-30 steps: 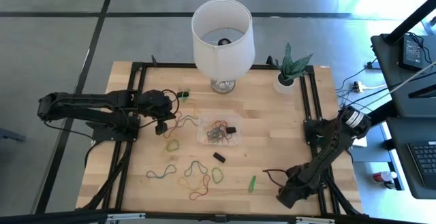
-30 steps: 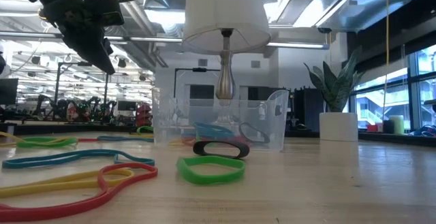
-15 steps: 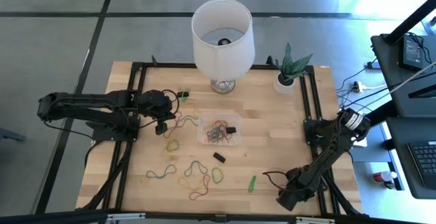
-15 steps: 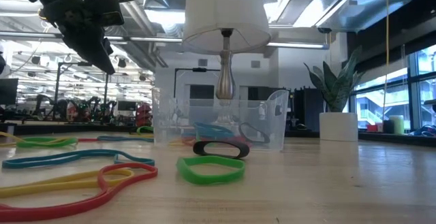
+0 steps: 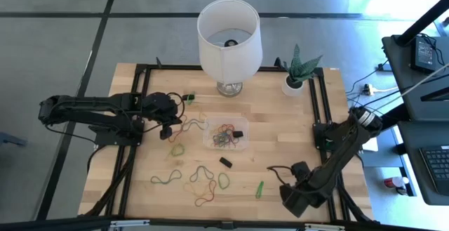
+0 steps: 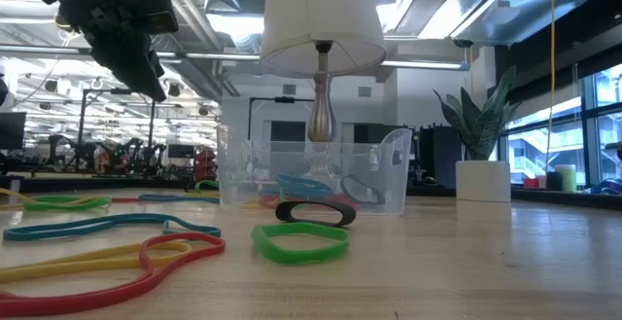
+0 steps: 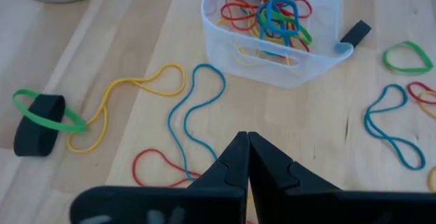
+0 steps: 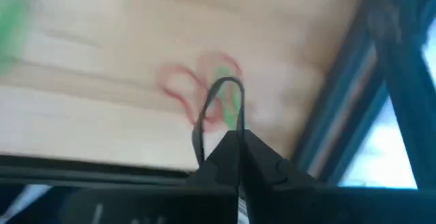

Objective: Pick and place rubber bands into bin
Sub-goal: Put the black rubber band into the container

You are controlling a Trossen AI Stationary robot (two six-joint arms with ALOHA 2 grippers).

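Observation:
The clear bin (image 5: 226, 137) (image 6: 311, 174) (image 7: 272, 43) stands mid-table with several coloured rubber bands inside. More rubber bands (image 5: 200, 182) (image 7: 197, 108) (image 6: 107, 252) lie flat on the wood to its left and near side. My left gripper (image 5: 168, 129) (image 7: 246, 139) (image 6: 148, 79) is shut and hovers above the bands left of the bin, holding nothing. My right gripper (image 5: 283, 180) (image 8: 238, 137) is at the near right, shut on a black rubber band (image 5: 273, 168). My right gripper pinches the black rubber band between its two fingertips at one end of the loop (image 8: 203, 118). The rest of the loop (image 8: 225, 82) arches out beyond the fingertips. Whether it hangs fully clear of the wood cannot be told.
A lamp with a white shade (image 5: 229, 31) and a potted plant (image 5: 296, 80) stand at the far edge. Two small black blocks (image 5: 226, 162) (image 5: 238, 133) sit by and in the bin. A green band (image 5: 259, 188) lies near my right gripper. Black frame rails (image 5: 319, 126) border the table.
My right gripper has moved from the near right corner toward the far edge and a little left, carrying the black band's loop along ahead of it. The left arm has kept still.

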